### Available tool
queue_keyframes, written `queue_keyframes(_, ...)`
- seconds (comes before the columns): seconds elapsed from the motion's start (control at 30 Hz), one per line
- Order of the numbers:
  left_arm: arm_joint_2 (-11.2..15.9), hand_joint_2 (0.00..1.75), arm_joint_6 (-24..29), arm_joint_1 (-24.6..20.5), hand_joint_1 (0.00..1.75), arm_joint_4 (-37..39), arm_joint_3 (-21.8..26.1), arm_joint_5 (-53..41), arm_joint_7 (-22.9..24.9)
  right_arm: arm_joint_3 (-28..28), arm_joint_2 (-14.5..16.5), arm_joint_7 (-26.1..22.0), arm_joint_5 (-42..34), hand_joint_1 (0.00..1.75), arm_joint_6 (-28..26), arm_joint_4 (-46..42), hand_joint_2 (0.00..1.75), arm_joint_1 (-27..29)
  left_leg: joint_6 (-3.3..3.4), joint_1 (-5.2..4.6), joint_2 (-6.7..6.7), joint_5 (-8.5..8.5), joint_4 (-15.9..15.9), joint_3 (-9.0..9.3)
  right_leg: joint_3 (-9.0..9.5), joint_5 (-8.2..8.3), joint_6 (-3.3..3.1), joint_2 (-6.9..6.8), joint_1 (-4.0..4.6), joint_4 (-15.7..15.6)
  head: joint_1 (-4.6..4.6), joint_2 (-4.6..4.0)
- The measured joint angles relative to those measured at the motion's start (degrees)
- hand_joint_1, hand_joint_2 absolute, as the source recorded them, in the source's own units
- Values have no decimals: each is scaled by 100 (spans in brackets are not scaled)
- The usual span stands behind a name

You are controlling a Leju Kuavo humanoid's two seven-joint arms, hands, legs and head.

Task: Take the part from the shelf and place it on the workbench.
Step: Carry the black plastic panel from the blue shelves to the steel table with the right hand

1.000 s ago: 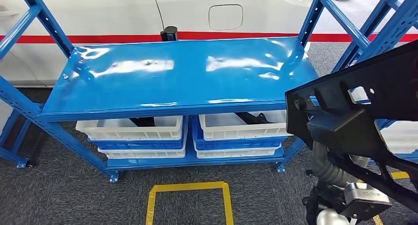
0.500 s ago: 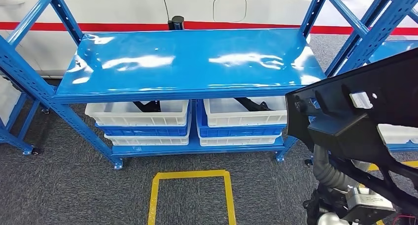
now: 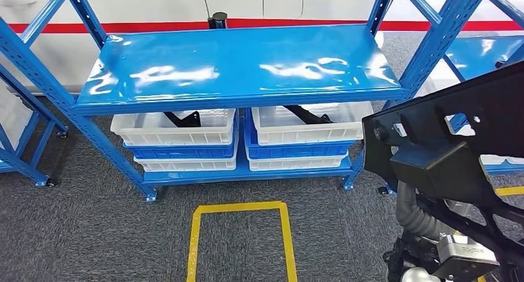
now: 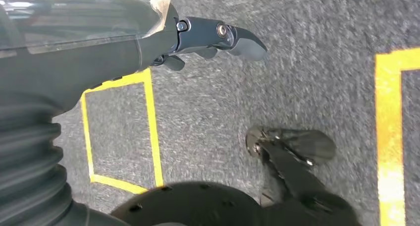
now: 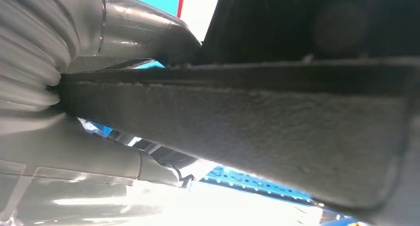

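A large black moulded part [image 3: 457, 146] fills the lower right of the head view, held up in front of my body. My right hand [image 5: 129, 28] grips it, with the grey thumb on one side of the part's thick rough edge [image 5: 247, 122] and the fingers on the other. In the head view the part hides most of that hand, leaving the ribbed wrist cover [image 3: 411, 211] below it. My left hand [image 4: 213, 35] hangs over the carpet with its dark fingers out and nothing in them.
A blue steel rack with a bare glossy top [image 3: 241, 62] stands ahead. Under it sit two white bins [image 3: 179, 133] [image 3: 306, 130] holding black parts. A yellow taped square [image 3: 241, 206] marks the grey carpet. Another blue rack [image 3: 488, 47] stands right, a white panel with a red stripe [image 3: 309, 23] behind.
The whole picture has shifted, so the camera moved: the rack now sits higher and a little further off. The black part stays in my right hand in the same spot.
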Motion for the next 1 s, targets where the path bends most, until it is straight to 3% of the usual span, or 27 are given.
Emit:
queue_keyframes(0.07, -1, 175, -77, -2, 0, 0, -27, -58, -3, 2, 1, 68, 75, 175, -11, -54, 175, 7, 77, -42, -8, -9, -84, -15, -54, 63, 94, -1, 11, 19, 2, 0)
queue_keyframes(0.13, -4, 175, -126, -2, 0, 0, -73, -111, -2, 4, -3, 144, 130, 175, 9, -99, 175, 19, 212, -45, 17, 74, -104, -91, -127, 20, 160, 7, 1, 79, 2, 0)
queue_keyframes(0.17, -5, 175, -137, -4, 0, 0, -95, -128, -2, 4, -6, 178, 139, 175, 29, -118, 175, 24, 287, -40, 31, 129, -119, -140, -206, -111, 154, 14, 0, 223, 10, 0)
queue_keyframes(0.23, -5, 175, -143, -7, 0, 0, -126, -146, -3, 5, -16, 229, 141, 175, 73, -140, 175, 25, 379, -44, 49, 241, -126, -275, -464, -568, 96, 30, 0, 879, 34, 0)
queue_keyframes(0.3, -3, 175, -143, -6, 0, 0, -138, -126, -14, 5, -24, 256, 124, 175, 130, -150, 175, 25, 399, -59, 57, 360, -123, -431, -639, -895, 104, 37, 1, 1602, 48, 0)
queue_keyframes(0.33, -2, 175, -143, -6, 0, 0, -138, -111, -28, 6, -26, 261, 106, 175, 166, -153, 175, 21, 397, -66, 59, 419, -121, -505, -605, -906, 143, 38, 1, 1732, 49, 0)
queue_keyframes(0.37, -1, 175, -143, -6, 0, 0, -138, -94, -47, 7, -27, 257, 80, 175, 205, -154, 175, 12, 390, -70, 60, 477, -120, -576, -452, -818, 193, 38, 1, 1627, 50, 0)
queue_keyframes(0.43, -1, 175, -141, -7, 0, 0, -138, -61, -85, 9, -28, 233, 30, 175, 270, -155, 175, -29, 359, -75, 55, 591, -118, -690, 134, -583, 244, 38, 6, 862, 52, 0)
queue_keyframes(0.47, -1, 175, -139, -8, 0, 0, -138, -48, -98, 10, -28, 221, 10, 175, 293, -159, 175, -59, 334, -83, 51, 645, -114, -735, 467, -543, 224, 38, 28, 372, 54, 0)
queue_keyframes(0.5, -1, 175, -134, -9, 0, 0, -138, -37, -107, 11, -28, 208, -6, 175, 307, -164, 175, -83, 303, -90, 48, 703, -122, -758, 683, -538, 186, 39, 51, 22, 48, 0)
queue_keyframes(0.53, 2, 175, -125, -10, 0, 0, -137, -29, -113, 11, -28, 191, -25, 175, 321, -168, 175, -104, 273, -93, 47, 759, -130, -769, 795, -557, 146, 45, 76, -182, 49, 0)
queue_keyframes(0.6, 11, 175, -83, -7, 0, 0, -133, 4, -132, 12, -30, 148, -84, 175, 354, -170, 175, -129, 204, -92, 40, 861, -157, -787, 752, -507, 70, 52, 77, -238, 47, 0)
queue_keyframes(0.63, 19, 175, -54, -6, 0, 0, -130, 22, -144, 13, -31, 122, -116, 175, 370, -168, 175, -143, 174, -86, 32, 825, -133, -819, 708, -458, 27, 50, 53, -238, 50, 0)
queue_keyframes(0.67, 25, 175, -28, -5, 0, 0, -127, 42, -156, 13, -32, 101, -144, 175, 385, -166, 175, -154, 143, -80, 24, 681, -39, -867, 650, -396, -36, 40, 24, -238, 41, 0)
queue_keyframes(0.73, 40, 175, 4, -7, 0, 0, -125, 63, -168, 14, -33, 62, -167, 175, 395, -163, 175, -170, 89, -63, 12, 109, 485, -1026, 514, -268, -121, 21, -6, -231, 18, 0)
queue_keyframes(0.77, 48, 175, 21, -8, 0, 0, -125, 63, -169, 15, -33, 45, -168, 175, 392, -161, 175, -172, 64, -55, 12, -178, 884, -1112, 440, -204, -143, 14, -5, -218, 5, 0)
queue_keyframes(0.8, 57, 175, 44, -9, 0, 0, -125, 55, -170, 20, -33, 30, -168, 175, 387, -160, 175, -171, 40, -48, 12, -351, 1247, -1172, 363, -145, -139, 9, -2, -200, -1, 0)
queue_keyframes(0.83, 67, 175, 75, -10, 0, 1, -125, 47, -169, 30, -33, 18, -168, 175, 382, -157, 175, -170, 21, -38, 13, -375, 1475, -1168, 279, -89, -128, 6, -2, -173, -3, 0)
queue_keyframes(0.87, 79, 175, 106, -10, 0, 1, -124, 50, -169, 41, -33, 8, -171, 175, 380, -155, 175, -167, 6, -23, 14, -291, 1527, -1074, 187, -38, -108, 4, -7, -137, -8, 0)
queue_keyframes(0.93, 105, 175, 176, -11, 0, 1, -113, 81, -174, 77, -33, 0, -204, 175, 397, -151, 175, -160, -18, 19, 15, -43, 980, -574, 6, 32, -61, 6, -25, -31, -10, 0)
queue_keyframes(1.0, 131, 175, 259, -13, 0, 1, -90, 117, -186, 119, -33, -13, -250, 175, 419, -146, 175, -151, -13, 20, -1, -62, 255, -71, -144, 76, -7, 7, -14, 86, -7, 0)
